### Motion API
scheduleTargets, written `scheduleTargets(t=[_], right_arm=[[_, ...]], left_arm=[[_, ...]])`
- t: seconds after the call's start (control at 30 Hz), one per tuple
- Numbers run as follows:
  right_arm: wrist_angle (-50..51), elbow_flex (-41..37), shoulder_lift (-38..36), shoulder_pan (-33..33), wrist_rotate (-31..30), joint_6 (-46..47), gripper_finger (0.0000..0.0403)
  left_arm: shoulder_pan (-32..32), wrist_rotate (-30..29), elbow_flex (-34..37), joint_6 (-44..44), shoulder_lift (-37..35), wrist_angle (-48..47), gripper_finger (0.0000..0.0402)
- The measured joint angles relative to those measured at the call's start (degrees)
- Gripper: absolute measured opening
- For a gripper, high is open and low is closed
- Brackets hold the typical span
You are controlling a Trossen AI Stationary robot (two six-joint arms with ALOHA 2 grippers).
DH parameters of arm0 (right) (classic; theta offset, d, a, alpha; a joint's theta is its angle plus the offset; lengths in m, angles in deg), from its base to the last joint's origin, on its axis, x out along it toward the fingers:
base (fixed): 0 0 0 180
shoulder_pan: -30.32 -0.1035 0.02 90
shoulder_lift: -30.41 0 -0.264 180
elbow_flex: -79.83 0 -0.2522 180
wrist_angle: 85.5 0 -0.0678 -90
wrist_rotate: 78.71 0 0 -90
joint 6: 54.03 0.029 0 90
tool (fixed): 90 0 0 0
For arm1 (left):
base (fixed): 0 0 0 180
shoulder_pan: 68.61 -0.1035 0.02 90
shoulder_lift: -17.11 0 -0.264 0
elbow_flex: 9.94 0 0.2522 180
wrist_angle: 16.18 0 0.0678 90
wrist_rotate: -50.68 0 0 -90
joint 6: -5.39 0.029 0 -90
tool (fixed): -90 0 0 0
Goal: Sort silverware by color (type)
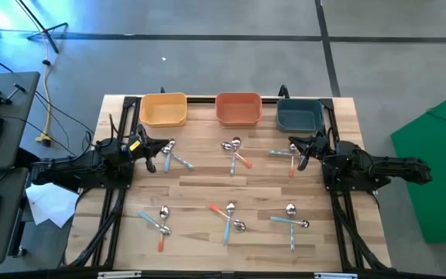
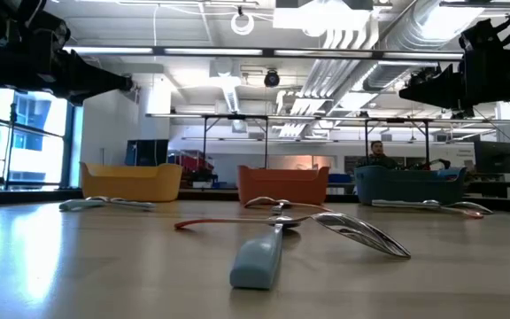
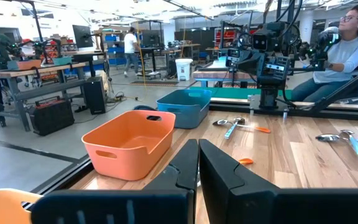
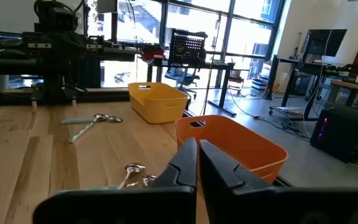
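Note:
Spoons with silver bowls and orange-red, light blue or silver handles lie flat on the wooden table in several small crossed heaps: far left (image 1: pixel 175 157), far middle (image 1: pixel 236 152), far right (image 1: pixel 283 154), near left (image 1: pixel 159 221), near middle (image 1: pixel 229 217) and near right (image 1: pixel 291 218). My left gripper (image 1: pixel 159 147) is shut and empty, raised above the table beside the far left heap. My right gripper (image 1: pixel 299 149) is shut and empty, raised beside the far right heap. The wrist views show each pair of fingers closed together, the left (image 3: pixel 197 165) and the right (image 4: pixel 197 163).
Three bins stand in a row at the table's far edge: yellow (image 1: pixel 163 109), orange (image 1: pixel 238 108), dark teal (image 1: pixel 300 115). Bare wood lies between the far and near rows of heaps. People show in the room beyond the table (image 3: pixel 347 43).

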State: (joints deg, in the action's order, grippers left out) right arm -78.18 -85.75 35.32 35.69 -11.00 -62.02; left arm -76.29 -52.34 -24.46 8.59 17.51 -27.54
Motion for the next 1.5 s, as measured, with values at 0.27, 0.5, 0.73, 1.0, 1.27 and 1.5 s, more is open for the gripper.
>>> scheduleTargets(t=[0.27,0.5,0.73,1.0,1.27,1.5], right_arm=[[0.00,0.00,0.00,0.00,0.00,0.01,0.0000],[-0.01,-0.01,0.00,0.00,0.00,0.02,0.0000],[-2.82,0.01,0.00,0.01,0.55,0.24,0.0000],[-3.74,0.00,0.00,0.01,1.28,-6.03,0.0000],[-15.81,-0.01,-0.02,0.01,4.11,-7.79,0.0000],[-22.09,0.00,0.00,0.01,4.00,-1.86,0.0000]], left_arm=[[-0.33,-0.88,-0.02,0.00,0.00,0.04,0.0005],[-0.33,-0.92,0.00,0.00,0.00,0.09,0.0005],[-0.33,-1.05,0.00,0.00,0.00,0.46,0.0005],[-0.26,-0.78,0.00,-6.11,0.00,0.52,0.0005],[-0.26,-0.85,0.00,-5.64,0.02,0.19,0.0005],[-0.15,2.80,0.00,-3.23,0.02,-0.47,0.0005]])
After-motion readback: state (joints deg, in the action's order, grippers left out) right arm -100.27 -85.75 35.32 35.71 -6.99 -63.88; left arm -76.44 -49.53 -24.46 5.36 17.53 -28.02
